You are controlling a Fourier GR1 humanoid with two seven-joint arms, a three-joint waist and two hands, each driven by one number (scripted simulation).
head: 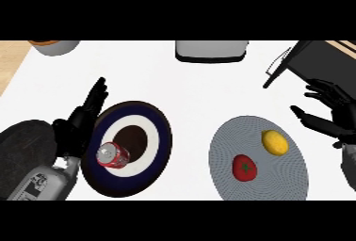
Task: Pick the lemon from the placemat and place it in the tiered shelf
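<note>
**Lemon waits on the mat, right hand open beside it**

The lemon (274, 141) lies on the grey round placemat (226, 179), toward its far right part, with a red tomato (244, 168) just beside it, nearer the robot. Neither is touched. The right hand (330, 115) hovers past the mat's right edge, fingers spread and uncurled, holding nothing; that opening suits a grasp that has not yet begun, and the hand sits between the lemon and the dark tiered shelf (313, 61) at the top right corner, which is likely why this arm is the one to use.

The left hand (83, 115) rests at the view's left with fingers straight, pointing away, beside a dark plate with a white ring (156, 141) that carries a red can (112, 155) standing upright. It seems to play no part here.

The tomato's closeness means the fingers should come at the lemon from the far side.
</note>
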